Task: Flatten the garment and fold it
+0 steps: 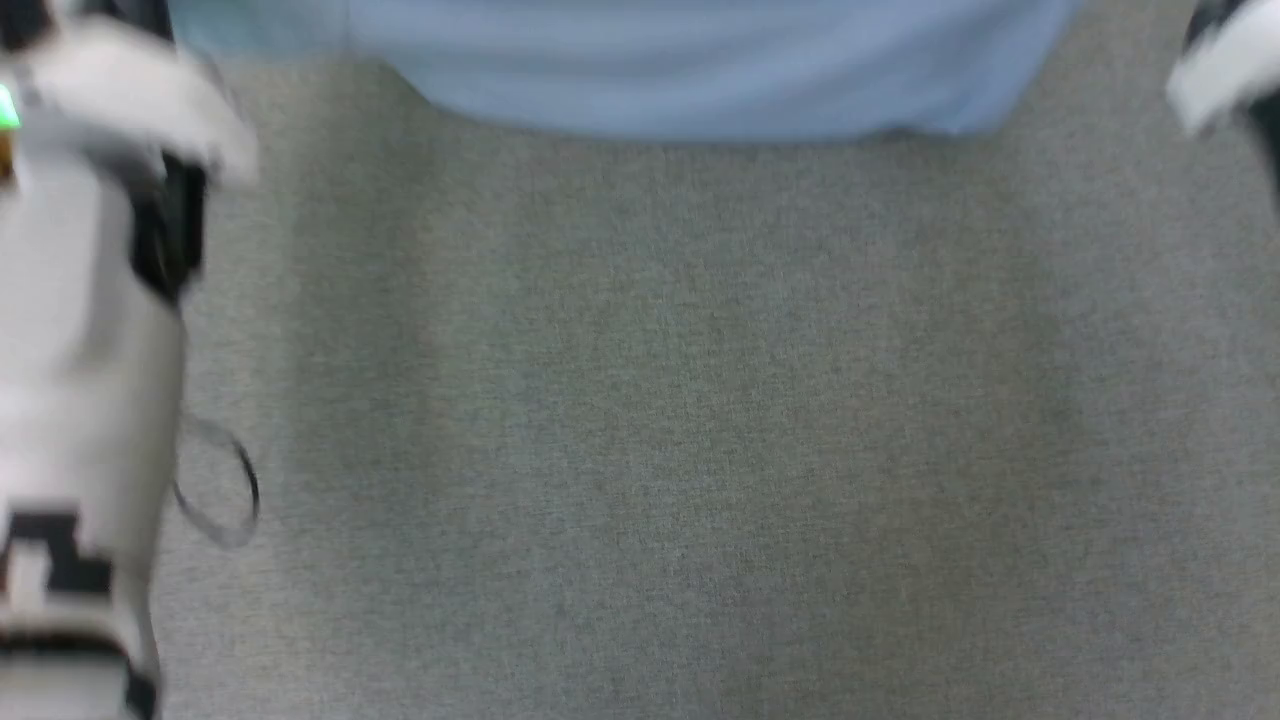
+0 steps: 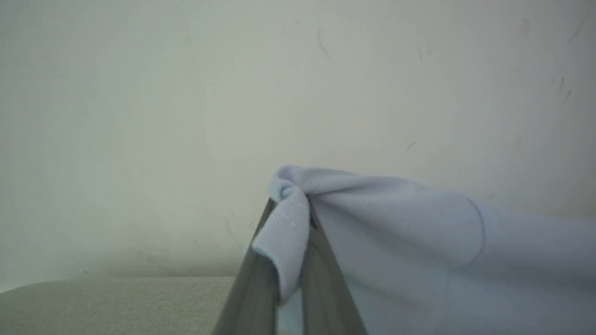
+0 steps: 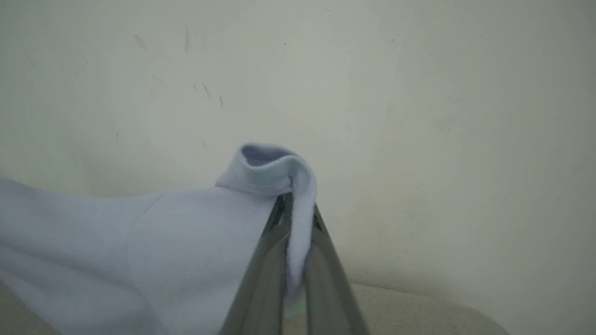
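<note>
The garment (image 1: 690, 70) is a light blue T-shirt; its lower edge hangs across the top of the head view, above the grey surface. In the left wrist view my left gripper (image 2: 289, 209) is shut on a bunched fold of the garment (image 2: 396, 223), which stretches away to the right. In the right wrist view my right gripper (image 3: 294, 202) is shut on another bunched fold of the garment (image 3: 186, 232), which runs off to the left. Both folds are lifted in front of a pale wall. My pale left forearm (image 1: 80, 350) shows blurred at the head view's left, my right forearm (image 1: 1230, 70) at its upper right.
A grey fabric-covered table (image 1: 660, 430) spreads below the hanging shirt. A pale scuffed wall (image 2: 186, 93) stands behind it, and the table's far edge (image 2: 116, 288) shows low in both wrist views. A thin dark cable loop (image 1: 220, 500) hangs beside my left forearm.
</note>
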Controlling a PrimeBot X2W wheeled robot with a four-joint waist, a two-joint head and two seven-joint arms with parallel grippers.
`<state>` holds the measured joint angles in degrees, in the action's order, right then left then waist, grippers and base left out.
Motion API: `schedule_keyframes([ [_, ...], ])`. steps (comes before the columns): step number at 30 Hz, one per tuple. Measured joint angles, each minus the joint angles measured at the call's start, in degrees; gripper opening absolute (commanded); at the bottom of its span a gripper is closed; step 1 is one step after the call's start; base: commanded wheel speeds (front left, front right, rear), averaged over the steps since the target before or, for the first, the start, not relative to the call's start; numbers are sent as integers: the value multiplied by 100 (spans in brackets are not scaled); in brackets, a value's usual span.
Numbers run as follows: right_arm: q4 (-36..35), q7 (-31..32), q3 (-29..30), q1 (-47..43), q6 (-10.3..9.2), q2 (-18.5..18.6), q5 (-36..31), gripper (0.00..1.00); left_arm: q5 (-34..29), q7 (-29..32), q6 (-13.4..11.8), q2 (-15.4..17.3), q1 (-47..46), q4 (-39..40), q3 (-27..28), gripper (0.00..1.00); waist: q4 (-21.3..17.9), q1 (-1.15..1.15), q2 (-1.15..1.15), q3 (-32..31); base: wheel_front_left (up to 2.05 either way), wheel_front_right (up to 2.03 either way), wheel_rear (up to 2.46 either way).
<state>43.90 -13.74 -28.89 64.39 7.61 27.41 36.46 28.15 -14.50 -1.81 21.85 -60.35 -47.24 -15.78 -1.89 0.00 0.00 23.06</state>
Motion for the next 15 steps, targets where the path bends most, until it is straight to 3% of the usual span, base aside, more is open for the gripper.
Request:
schedule_keyframes([
  [4, -602, -14, -82, -1144, -1, 210, 359, 0, 159, -18, -162, 42, 1454, 860, 271, 0, 37, -1, 0, -327, 0, 0, 0],
  [8, -1233, 34, 64, -2461, -1, 363, 568, 0, 269, -18, -514, 5, 3263, 1997, 348, 0, 72, -1, 0, -701, 0, 0, 0],
  [15, -2296, 347, 1147, -4685, -1, 298, 471, 0, 305, 599, -1350, 33, 5948, 4153, 240, 0, 154, -3, 0, -1296, 0, 0, 0],
])
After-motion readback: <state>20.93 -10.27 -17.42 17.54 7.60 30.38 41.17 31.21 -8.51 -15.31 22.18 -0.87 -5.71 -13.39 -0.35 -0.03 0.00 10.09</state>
